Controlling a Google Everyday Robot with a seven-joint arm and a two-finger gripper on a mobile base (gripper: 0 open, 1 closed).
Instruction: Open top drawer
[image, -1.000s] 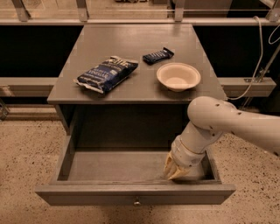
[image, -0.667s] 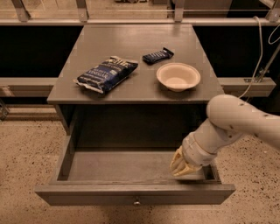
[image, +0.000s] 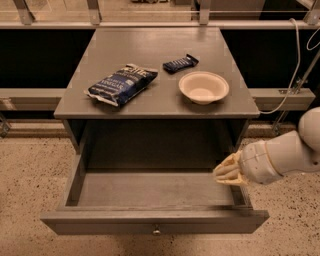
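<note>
The gripper (image: 226, 171) hovers at the right wall of the top drawer (image: 150, 191), and whether it is clenched or released I cannot tell. That drawer stands pulled well out from under the desk (image: 150, 55), with its knob (image: 157, 231) well apart from the gripper. So the opening looks done, and the next call is to lift clear without clipping that wall.

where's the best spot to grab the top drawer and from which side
Probably the small round knob at the centre of the front of the top drawer, approached from the front. The panel is flat, so the knob is the only part that sticks out. The gripper is over the drawer's right side wall and would have to come round.
</note>
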